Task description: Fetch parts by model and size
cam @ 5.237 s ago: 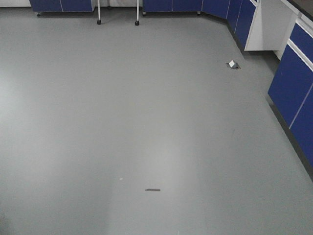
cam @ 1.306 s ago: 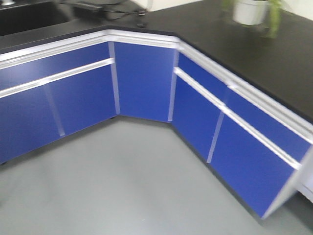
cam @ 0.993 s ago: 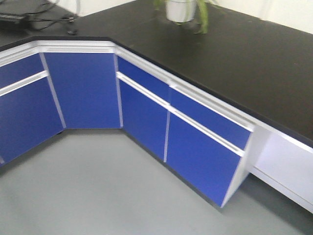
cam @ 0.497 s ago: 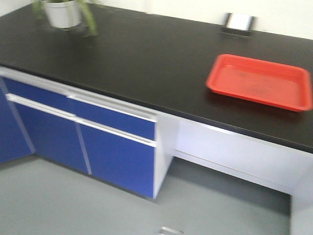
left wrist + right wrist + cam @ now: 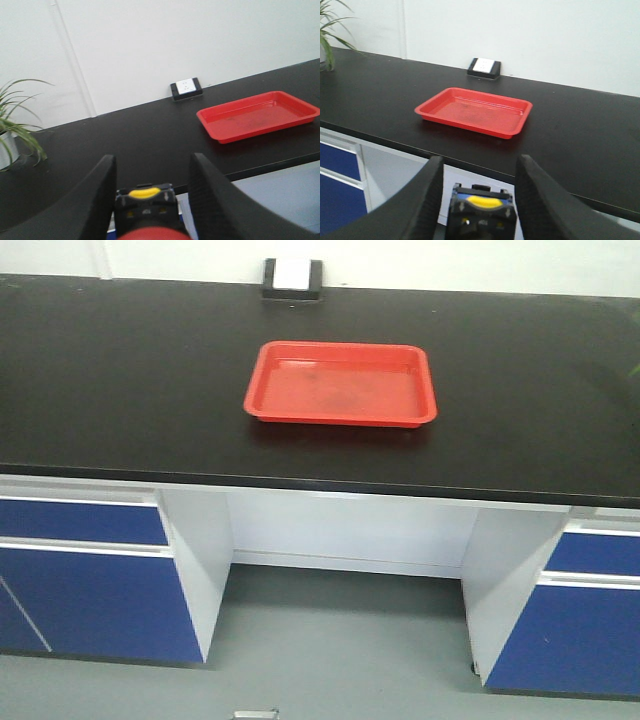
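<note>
In the left wrist view my left gripper [image 5: 152,158] is shut on a push-button switch [image 5: 146,204]. It has a black body with a yellow tab on its end, and a red cap [image 5: 152,234] at the bottom edge. In the right wrist view my right gripper [image 5: 481,159] is shut on a second switch [image 5: 480,212], black with a blue and yellow end. Its cap is out of view. Neither gripper shows in the front view.
An empty red tray [image 5: 340,385] lies on the black countertop [image 5: 120,390], also seen as the tray [image 5: 260,112] and the tray [image 5: 475,111]. A wall socket box [image 5: 292,278] sits behind it. A plant [image 5: 15,125] stands left. Blue cabinets [image 5: 90,610] flank a knee gap [image 5: 345,540].
The front view has swung from the bare floor past the corner cabinets and plant. It now faces the counter with the red tray centred.
</note>
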### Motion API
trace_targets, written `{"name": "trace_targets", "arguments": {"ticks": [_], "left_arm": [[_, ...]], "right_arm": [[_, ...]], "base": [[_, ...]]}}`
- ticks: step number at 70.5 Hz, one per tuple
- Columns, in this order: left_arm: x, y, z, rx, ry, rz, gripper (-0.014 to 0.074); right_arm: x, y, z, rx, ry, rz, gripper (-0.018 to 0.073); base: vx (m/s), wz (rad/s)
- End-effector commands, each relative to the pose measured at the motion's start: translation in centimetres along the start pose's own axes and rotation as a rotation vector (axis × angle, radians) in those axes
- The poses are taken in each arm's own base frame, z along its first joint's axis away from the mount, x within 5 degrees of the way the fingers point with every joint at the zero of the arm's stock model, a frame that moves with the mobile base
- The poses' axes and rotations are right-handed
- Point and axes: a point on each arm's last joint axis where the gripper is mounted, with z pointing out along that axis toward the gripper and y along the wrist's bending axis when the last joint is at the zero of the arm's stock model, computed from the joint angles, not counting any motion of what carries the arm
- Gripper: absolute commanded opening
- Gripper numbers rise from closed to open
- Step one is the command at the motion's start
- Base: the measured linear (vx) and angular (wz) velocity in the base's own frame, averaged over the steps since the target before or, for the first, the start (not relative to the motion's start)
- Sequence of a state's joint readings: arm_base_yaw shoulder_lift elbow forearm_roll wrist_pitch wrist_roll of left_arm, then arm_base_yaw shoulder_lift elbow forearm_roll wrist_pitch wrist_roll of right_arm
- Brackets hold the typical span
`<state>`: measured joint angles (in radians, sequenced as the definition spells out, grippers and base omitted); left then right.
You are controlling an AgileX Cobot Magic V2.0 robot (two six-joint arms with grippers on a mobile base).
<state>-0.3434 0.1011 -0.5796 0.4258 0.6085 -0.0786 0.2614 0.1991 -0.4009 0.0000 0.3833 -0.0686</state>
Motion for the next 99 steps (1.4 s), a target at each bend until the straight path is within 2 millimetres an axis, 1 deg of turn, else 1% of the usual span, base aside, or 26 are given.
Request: {"name": "trace_targets", "arguments": {"ticks": [1,51,99], "left_arm": [[-1.36,0.17,0.01,0.001,-0.083,0.006,-0.0006],[-1.36,0.17,0.01,0.001,-0.083,0.006,-0.0006],[-1.36,0.17,0.01,0.001,-0.083,0.006,-0.0006]], "right_arm": [[-1.56,-0.13,-0.14,0.011,-0.096,-0.008,-0.0005],[-1.56,-0.13,-0.14,0.011,-0.096,-0.008,-0.0005],[-1.56,-0.13,-0.14,0.011,-0.096,-0.008,-0.0005]], "base": [[0.03,-0.28],[0.08,-0.1],[0.2,0.01]]}}
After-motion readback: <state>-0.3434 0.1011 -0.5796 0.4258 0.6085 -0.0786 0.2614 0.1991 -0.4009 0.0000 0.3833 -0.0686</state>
